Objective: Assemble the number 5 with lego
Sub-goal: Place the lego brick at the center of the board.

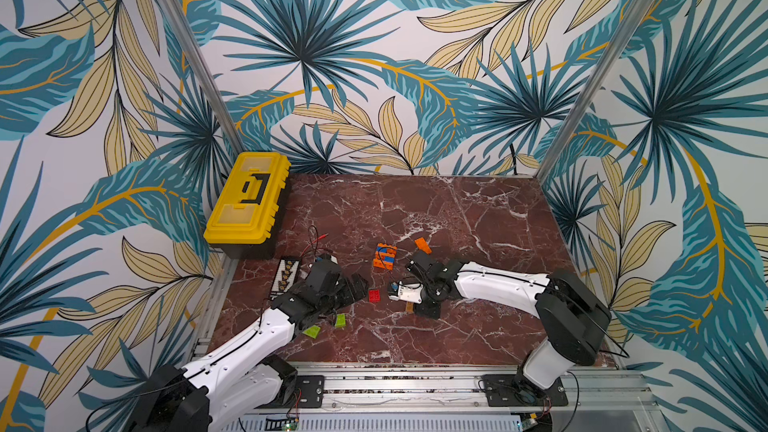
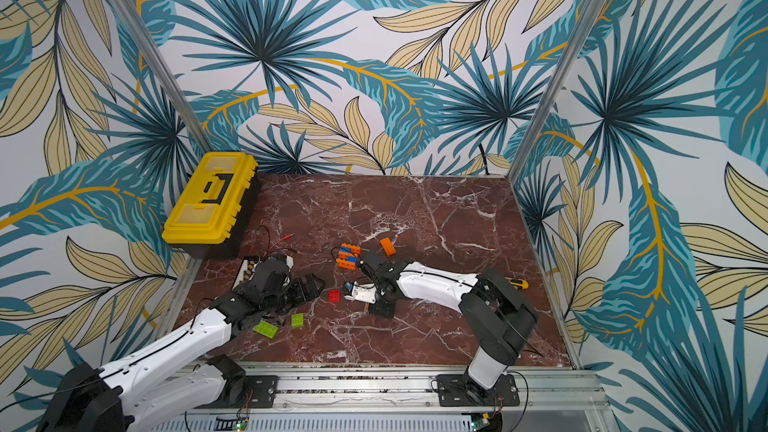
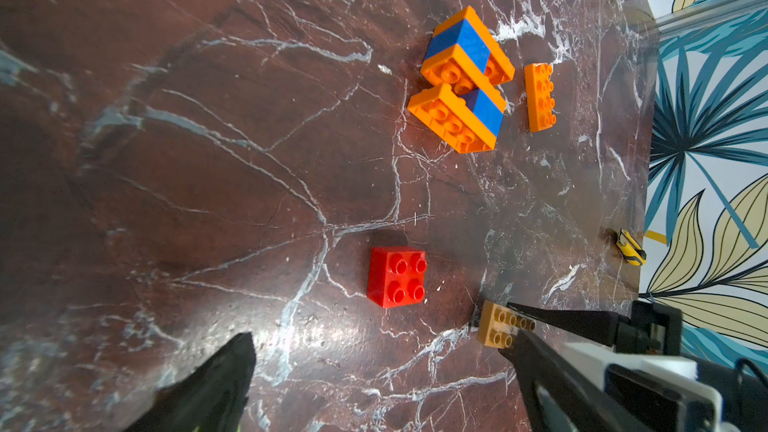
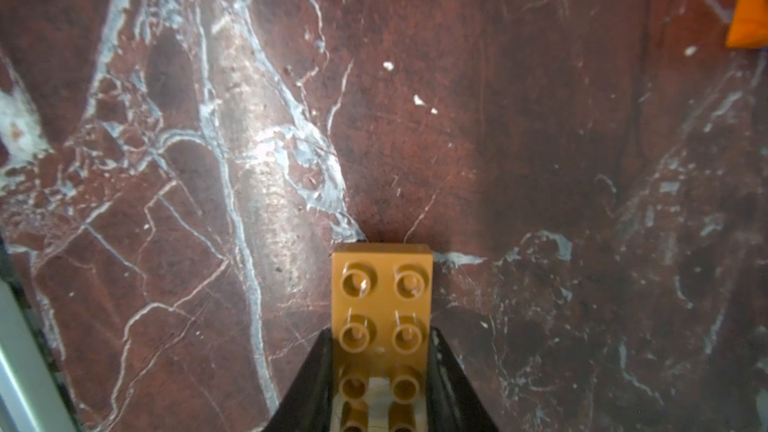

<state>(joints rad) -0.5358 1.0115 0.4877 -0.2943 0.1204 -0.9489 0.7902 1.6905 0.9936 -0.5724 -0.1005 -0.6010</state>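
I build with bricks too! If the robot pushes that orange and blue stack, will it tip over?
Probably not: the stack lies low and flat, so it should slide on the smooth table. It looks stiff, but its staggered joints might pop apart.

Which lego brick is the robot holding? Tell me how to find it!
Start at the red marble table and follow the right arm down to its end effector. Pinched there is the tan brick, the only tan one and the only one held; the red brick nearby lies loose.
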